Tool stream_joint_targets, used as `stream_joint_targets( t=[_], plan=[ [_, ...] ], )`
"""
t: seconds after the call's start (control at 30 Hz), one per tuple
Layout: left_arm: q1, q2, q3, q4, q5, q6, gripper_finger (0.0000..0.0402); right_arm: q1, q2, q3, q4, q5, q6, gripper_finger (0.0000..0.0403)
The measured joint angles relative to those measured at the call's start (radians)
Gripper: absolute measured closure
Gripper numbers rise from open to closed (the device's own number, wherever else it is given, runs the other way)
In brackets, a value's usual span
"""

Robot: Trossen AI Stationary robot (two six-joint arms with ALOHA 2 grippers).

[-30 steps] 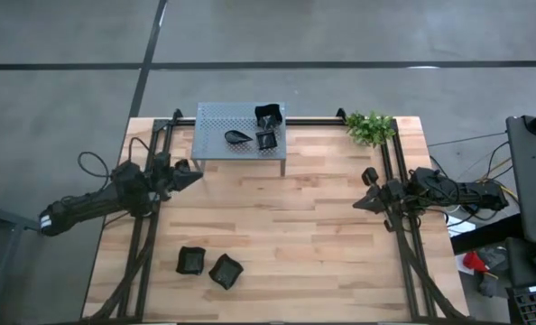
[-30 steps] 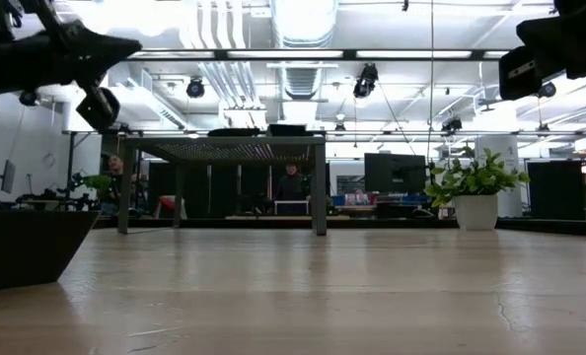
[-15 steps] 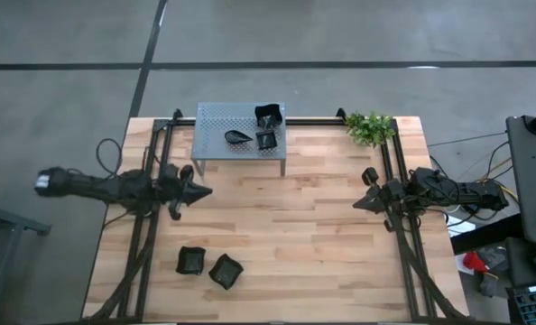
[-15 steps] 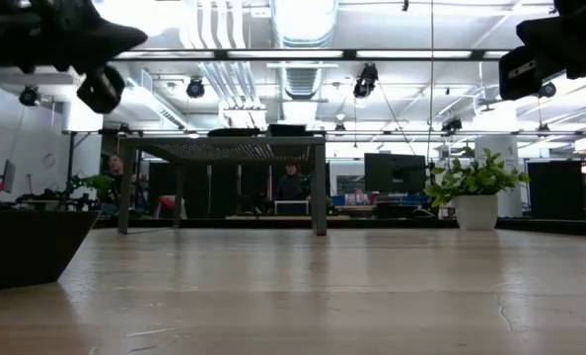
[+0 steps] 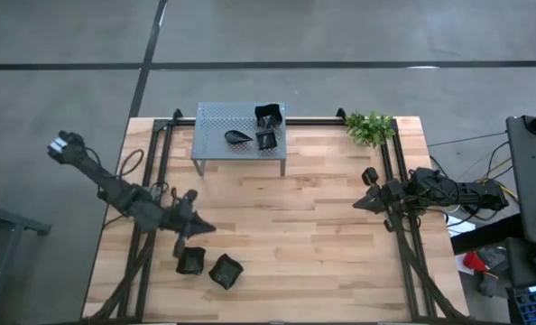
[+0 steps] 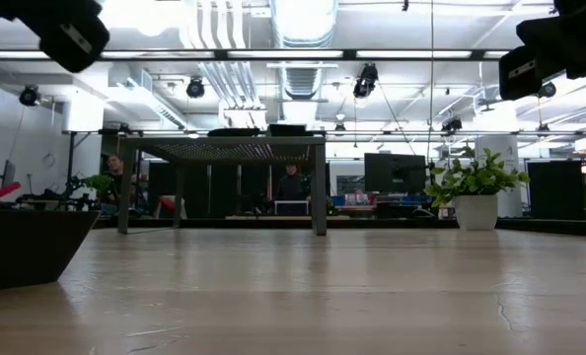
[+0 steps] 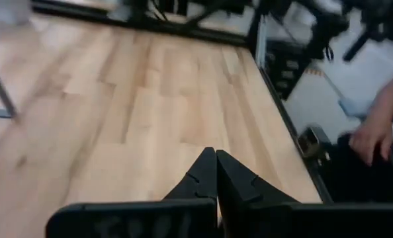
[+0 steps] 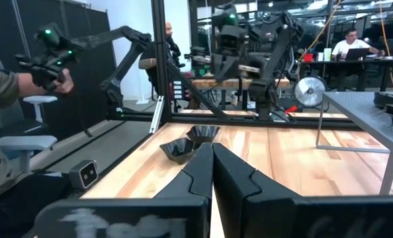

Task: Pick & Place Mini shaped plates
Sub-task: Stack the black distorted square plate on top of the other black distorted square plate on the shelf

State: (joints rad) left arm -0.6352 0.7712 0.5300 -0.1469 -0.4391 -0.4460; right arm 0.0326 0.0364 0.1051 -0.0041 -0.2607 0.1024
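Two black wavy-rimmed mini plates (image 5: 190, 261) (image 5: 225, 271) sit flat on the table near its near-left corner; the right wrist view shows them too (image 8: 180, 151) (image 8: 203, 134). One looms dark at the low view's left edge (image 6: 22, 247). On the grey shelf (image 5: 216, 117) lie a teardrop plate (image 5: 238, 137), a small square plate (image 5: 266, 140) and another plate (image 5: 268, 115). My left gripper (image 5: 205, 229) (image 7: 215, 158) is shut and hovers above the table just beyond the two plates. My right gripper (image 5: 358, 204) (image 8: 212, 155) is shut and waits by the right rail.
A green plant (image 5: 370, 126) stands at the far right corner. The shelf stands on legs at the far edge. Black rails (image 5: 403, 244) run along both table sides. A person's hand (image 7: 372, 132) shows beyond the table's edge, and another person (image 8: 11, 92) stands left of the table.
My left arm has swung from beside the shelf toward the table's near edge, turning as it went, and its gripper now hovers just beyond the two wavy plates. It has stayed shut. No plate has moved.
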Motion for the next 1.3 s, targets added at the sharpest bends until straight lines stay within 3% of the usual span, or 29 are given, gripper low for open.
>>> stream_joint_targets(
  t=[0.3, 0.6, 0.73, 1.03, 1.2, 1.3],
  plan=[
    [-0.045, 0.218, 0.101, 0.02, 0.024, -0.028, 0.0386, 0.0, 0.0, 0.0, 0.0, 0.0, 0.0, 0.0394],
    [-0.076, 0.484, 0.178, 0.067, 0.032, 0.03, 0.0292, 0.0, 0.0, 0.0, 0.0, 0.0, 0.0, 0.0394],
    [-0.076, 0.574, 0.212, 0.06, 0.086, -0.047, 0.0265, 0.0, 0.0, 0.0, 0.0, 0.0, 0.0, 0.0394],
    [-0.076, 0.64, 0.282, 0.072, 0.172, -0.377, 0.0274, 0.0, 0.0, 0.0, 0.0, 0.0, 0.0, 0.0394],
    [-0.073, 0.656, 0.289, 0.098, 0.146, -0.432, 0.0276, 0.0, 0.0, 0.0, 0.0, 0.0, 0.0, 0.0394],
    [-0.096, 0.659, 0.292, 0.106, 0.174, -0.362, 0.0278, 0.0, 0.0, 0.0, 0.0, 0.0, 0.001, 0.0394]
  ],
)
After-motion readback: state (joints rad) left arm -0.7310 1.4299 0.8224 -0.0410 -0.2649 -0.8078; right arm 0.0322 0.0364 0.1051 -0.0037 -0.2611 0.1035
